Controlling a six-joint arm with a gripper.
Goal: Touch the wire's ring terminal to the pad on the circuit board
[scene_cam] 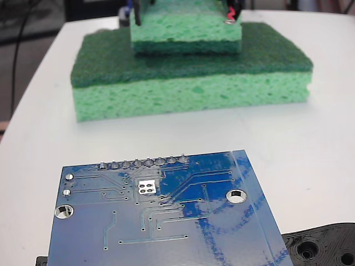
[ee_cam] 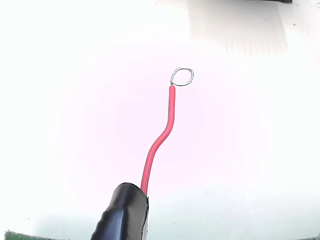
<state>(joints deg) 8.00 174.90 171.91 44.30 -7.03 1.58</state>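
The blue circuit board point(scene_cam: 166, 221) lies in the foreground of the fixed view. It has a small silver pad point(scene_cam: 146, 187) with dark dots, a row of solder points along its far edge, and two ringed holes. Far behind it, at the top edge above the sponges, only dark bits of my gripper point(scene_cam: 234, 10) show. They carry the red wire point(scene_cam: 231, 13) and its ring terminal point(scene_cam: 228, 22), well away from the board. In the wrist view the wire point(ee_cam: 159, 142) rises from a black jaw tip to the ring terminal point(ee_cam: 182, 76) over a washed-out white surface. The rest of the jaws is hidden.
Two green sponges are stacked on the white table between gripper and board: a large one point(scene_cam: 188, 91) with a dark top and a smaller one point(scene_cam: 186, 27) on it. A black plastic part with holes point(scene_cam: 324, 246) lies at the board's right corner.
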